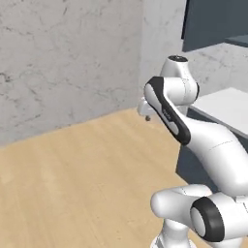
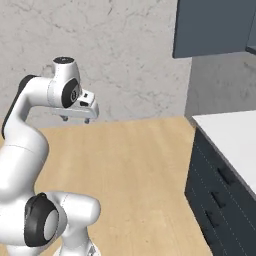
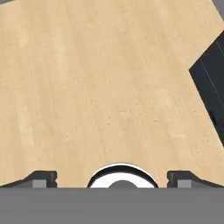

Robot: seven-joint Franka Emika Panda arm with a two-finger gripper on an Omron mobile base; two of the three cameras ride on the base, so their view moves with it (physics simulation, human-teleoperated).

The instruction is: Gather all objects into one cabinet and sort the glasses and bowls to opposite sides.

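Claw [image 2: 76, 119] spread wide, empty, above wooden floor [image 3: 100, 87]; white counter [image 2: 235, 135] and dark wall cabinet [image 2: 215, 27] well off to its right.

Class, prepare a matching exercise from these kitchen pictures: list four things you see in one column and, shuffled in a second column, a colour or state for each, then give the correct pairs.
Column one:
1. two-finger gripper
2. plank floor
3. flat countertop
4. wall cabinet

Column two:
A. white
B. dark slate-blue
C. open, holding nothing
D. light wood

Pairs: 1-C, 2-D, 3-A, 4-B
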